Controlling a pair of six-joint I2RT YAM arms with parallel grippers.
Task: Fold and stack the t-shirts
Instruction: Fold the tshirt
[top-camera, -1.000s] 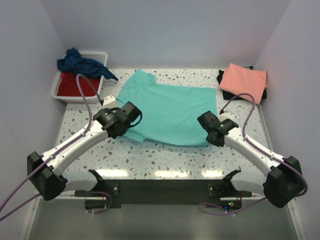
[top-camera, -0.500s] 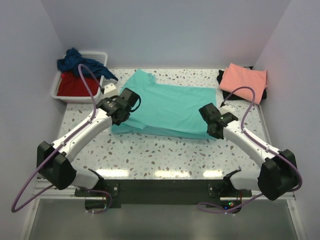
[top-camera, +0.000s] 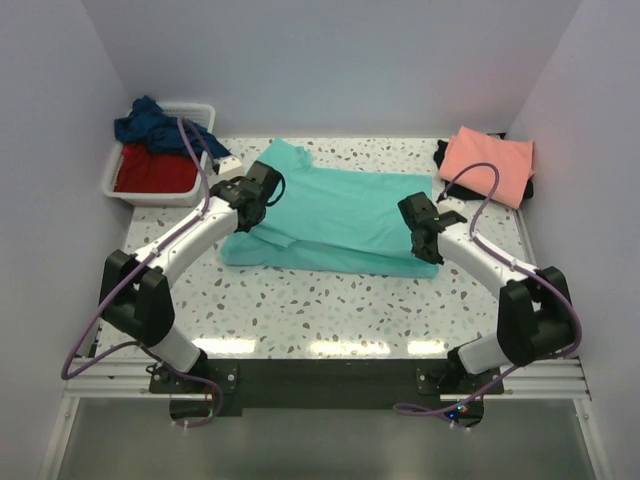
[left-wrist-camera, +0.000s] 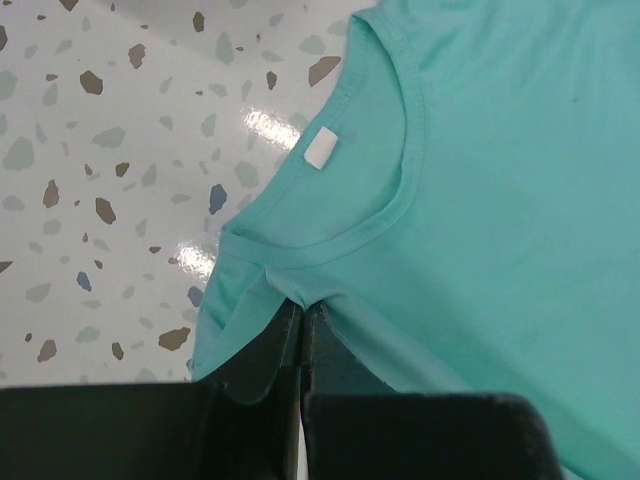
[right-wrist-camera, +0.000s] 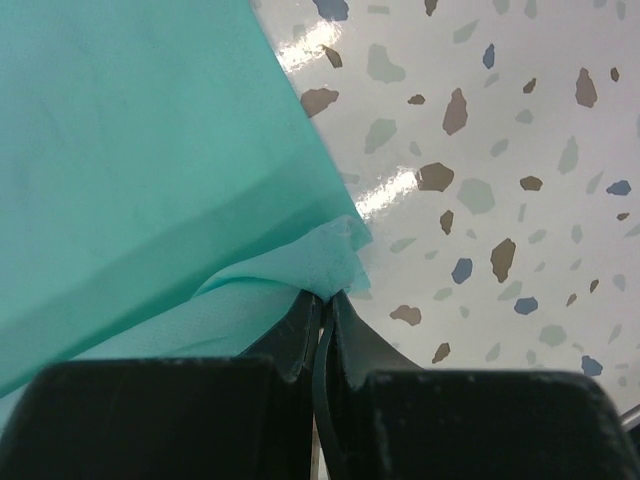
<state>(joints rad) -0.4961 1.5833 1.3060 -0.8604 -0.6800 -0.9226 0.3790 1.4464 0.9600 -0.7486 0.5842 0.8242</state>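
Speckled terrazzo tabletop (top-camera: 330, 300) runs between pale walls in your overhead view, and the turquoise-teal t-shirt (top-camera: 345, 205) lies across its far middle, neck end to the left and hem end to the right. Along the near side of the shirt you can see one layer of cloth lying over another, the lower one showing as a darker strip. Your left gripper (left-wrist-camera: 302, 312) sits at the shirt's left end, on the near side of the neckline (left-wrist-camera: 405, 215); on its wrist camera the two fingers are pressed together with a pinch of teal cloth caught between their tips, and the cloth puckers into a small fold there. A white label (left-wrist-camera: 321, 150) shows inside the back of the neck. Your right gripper (right-wrist-camera: 325, 298) is at the shirt's right end, by its near corner; its wrist camera shows the fingers closed on a corner of thin teal cloth, with a smoother layer of the same shirt running up and to the left and the speckled table to the right. At the far right corner of the table a folded salmon-pink t-shirt (top-camera: 488, 160) rests on a black t-shirt (top-camera: 442, 157), well apart from the teal one. At the far left a white tub (top-camera: 112, 183) holds a red t-shirt (top-camera: 152, 170), and a navy blue t-shirt (top-camera: 150, 122) is heaped over the tub's far rim
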